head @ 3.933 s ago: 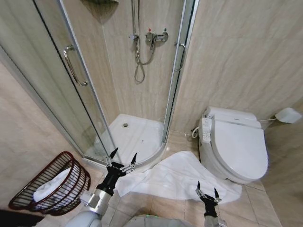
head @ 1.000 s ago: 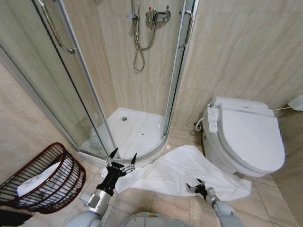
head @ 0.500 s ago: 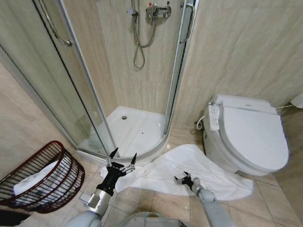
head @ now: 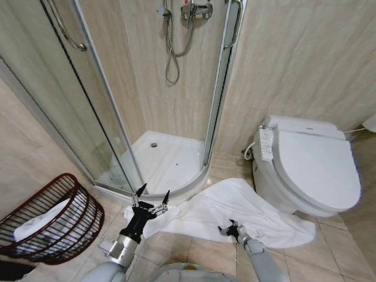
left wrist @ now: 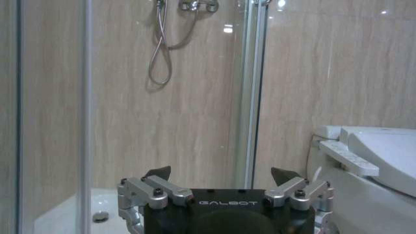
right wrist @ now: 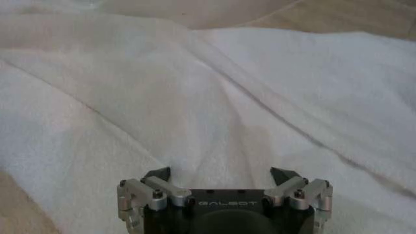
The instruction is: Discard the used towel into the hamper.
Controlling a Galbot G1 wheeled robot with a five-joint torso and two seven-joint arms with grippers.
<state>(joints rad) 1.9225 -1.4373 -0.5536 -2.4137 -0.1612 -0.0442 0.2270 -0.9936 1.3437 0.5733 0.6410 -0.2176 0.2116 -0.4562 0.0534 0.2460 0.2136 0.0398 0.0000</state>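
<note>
Right gripper (head: 230, 228) now low over the white towel (head: 235, 205), fingers spread; formerly nearer the robot.

Even, warm indoor light filled the bathroom, with soft shadows beneath the toilet (head: 311, 170) and behind the shower hose (head: 171, 53), whose shadow also fell on the tiled wall (left wrist: 195, 122) in the left wrist view. Small bright glints sat on the tiled wall, and the head view bent straight lines outward toward its edges. The white towel (right wrist: 215, 107) looked soft and slightly blurred up close, its folds marked by faint shading.
</note>
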